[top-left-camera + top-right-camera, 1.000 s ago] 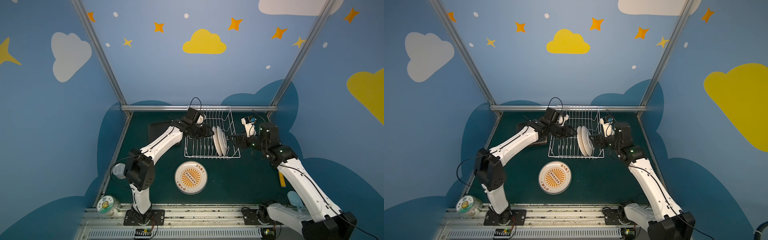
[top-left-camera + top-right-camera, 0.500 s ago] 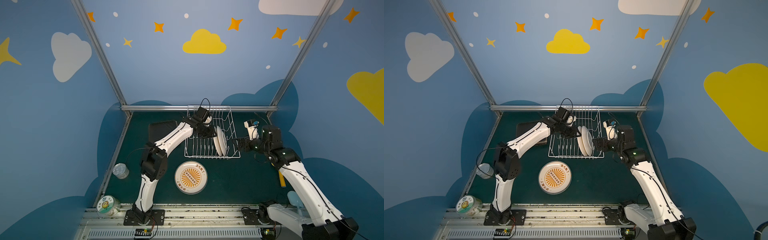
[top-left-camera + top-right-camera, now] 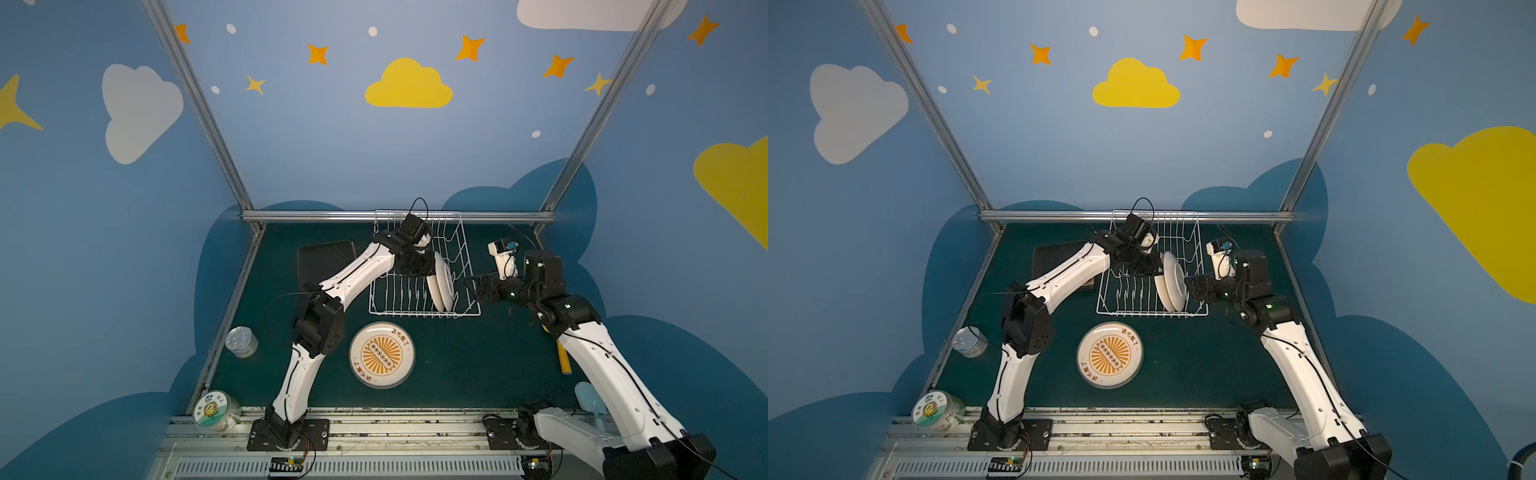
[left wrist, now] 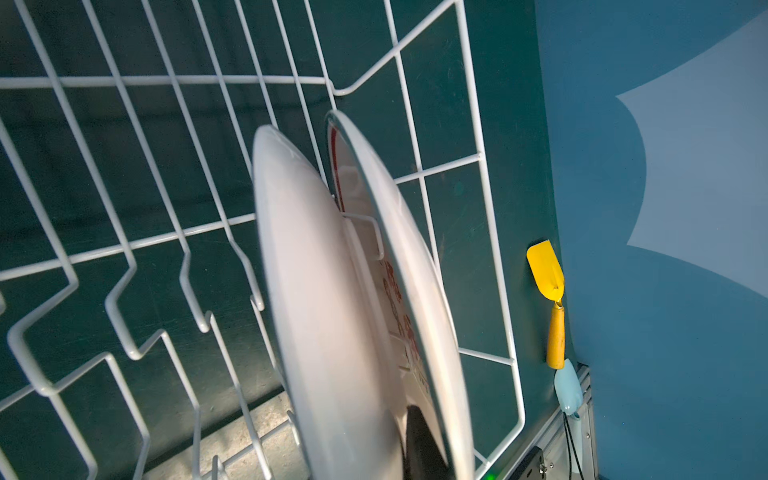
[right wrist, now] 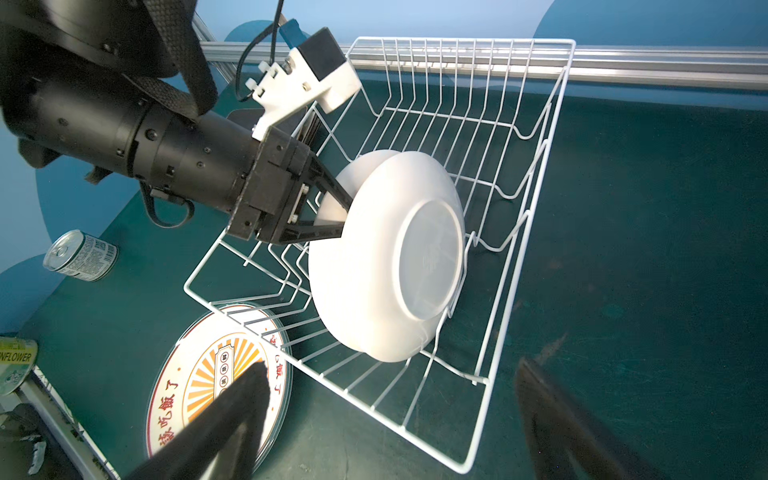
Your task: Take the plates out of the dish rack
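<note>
The round cream-white plate is pinched by the left tool; the right tool is spread. Better to lift it straight up from the white wire dish rack.

dish rack is sitting back-centre on the table. two plates are standing on edge in its right end. round plate is lying flat just in front, square plate just left. can and tub are sitting far left, spatulas far right.
</note>
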You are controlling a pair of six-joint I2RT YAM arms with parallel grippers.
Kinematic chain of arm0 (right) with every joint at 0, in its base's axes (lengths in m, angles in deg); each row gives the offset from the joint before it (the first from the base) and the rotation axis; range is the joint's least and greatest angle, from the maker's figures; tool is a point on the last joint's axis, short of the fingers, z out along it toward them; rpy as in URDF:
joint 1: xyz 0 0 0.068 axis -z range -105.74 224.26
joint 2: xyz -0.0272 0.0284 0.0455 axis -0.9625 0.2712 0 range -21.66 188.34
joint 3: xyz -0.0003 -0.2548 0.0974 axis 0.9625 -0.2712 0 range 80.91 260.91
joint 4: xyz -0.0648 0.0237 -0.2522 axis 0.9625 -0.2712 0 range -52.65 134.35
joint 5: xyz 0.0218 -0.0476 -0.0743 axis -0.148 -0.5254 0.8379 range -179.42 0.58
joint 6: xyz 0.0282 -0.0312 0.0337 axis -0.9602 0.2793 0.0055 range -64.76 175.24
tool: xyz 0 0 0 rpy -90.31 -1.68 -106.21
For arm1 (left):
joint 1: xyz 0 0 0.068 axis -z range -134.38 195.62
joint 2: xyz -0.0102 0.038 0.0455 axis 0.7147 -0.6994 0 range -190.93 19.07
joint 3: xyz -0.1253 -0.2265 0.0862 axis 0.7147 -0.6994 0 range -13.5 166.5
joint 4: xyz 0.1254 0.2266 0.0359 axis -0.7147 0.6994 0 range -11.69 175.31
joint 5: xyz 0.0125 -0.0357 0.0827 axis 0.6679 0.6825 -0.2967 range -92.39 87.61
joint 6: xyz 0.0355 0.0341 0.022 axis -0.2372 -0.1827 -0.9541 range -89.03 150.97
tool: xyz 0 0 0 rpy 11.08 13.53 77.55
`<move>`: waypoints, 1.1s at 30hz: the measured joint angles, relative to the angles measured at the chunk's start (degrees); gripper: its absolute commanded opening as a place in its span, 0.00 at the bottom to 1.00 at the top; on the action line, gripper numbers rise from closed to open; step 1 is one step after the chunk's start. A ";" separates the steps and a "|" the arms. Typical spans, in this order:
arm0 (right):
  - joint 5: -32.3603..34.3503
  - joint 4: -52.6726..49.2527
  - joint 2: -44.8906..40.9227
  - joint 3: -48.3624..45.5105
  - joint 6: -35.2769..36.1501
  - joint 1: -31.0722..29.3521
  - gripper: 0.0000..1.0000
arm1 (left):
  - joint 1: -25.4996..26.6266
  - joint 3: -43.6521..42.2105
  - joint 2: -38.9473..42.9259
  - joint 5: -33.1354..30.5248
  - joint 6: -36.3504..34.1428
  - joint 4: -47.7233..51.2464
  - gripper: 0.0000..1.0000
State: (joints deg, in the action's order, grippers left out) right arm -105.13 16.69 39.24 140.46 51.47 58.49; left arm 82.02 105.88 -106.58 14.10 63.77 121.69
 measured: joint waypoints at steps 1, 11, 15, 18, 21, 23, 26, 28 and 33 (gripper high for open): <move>0.00 0.02 0.00 0.00 0.00 0.07 0.92 | 0.07 0.02 0.00 0.66 0.46 -0.20 0.13; 0.02 0.50 0.07 0.00 0.00 0.24 0.92 | 0.68 0.31 0.00 3.41 4.24 -0.68 0.03; 0.02 0.85 0.24 0.02 0.00 0.26 0.92 | 0.74 0.02 0.00 4.44 5.20 -1.55 0.03; 0.02 0.85 0.35 0.02 0.00 0.26 0.92 | 0.68 -1.01 0.35 5.38 6.12 -3.19 0.03; 0.02 0.90 0.48 0.02 -0.02 0.26 0.92 | 0.50 -2.36 1.11 5.95 7.30 -4.44 0.03; 0.02 0.96 0.66 0.02 -0.04 0.26 0.92 | 0.28 -3.26 1.73 6.29 8.04 -4.92 0.03; 0.00 1.18 0.87 0.02 -0.07 0.26 0.92 | -0.13 -4.22 2.78 7.19 8.61 -5.55 0.03; 0.00 1.29 0.92 0.02 -0.07 0.26 0.92 | -0.46 -4.90 3.67 7.80 8.94 -6.14 0.03; 0.00 1.33 0.92 0.02 -0.04 0.26 0.92 | -1.29 -5.73 6.54 8.74 9.84 -6.86 0.03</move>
State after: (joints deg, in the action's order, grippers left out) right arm -105.13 18.02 40.16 140.48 51.43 58.76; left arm 80.73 100.15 -100.04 22.84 73.60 114.82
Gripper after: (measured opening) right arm 0.918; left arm 0.074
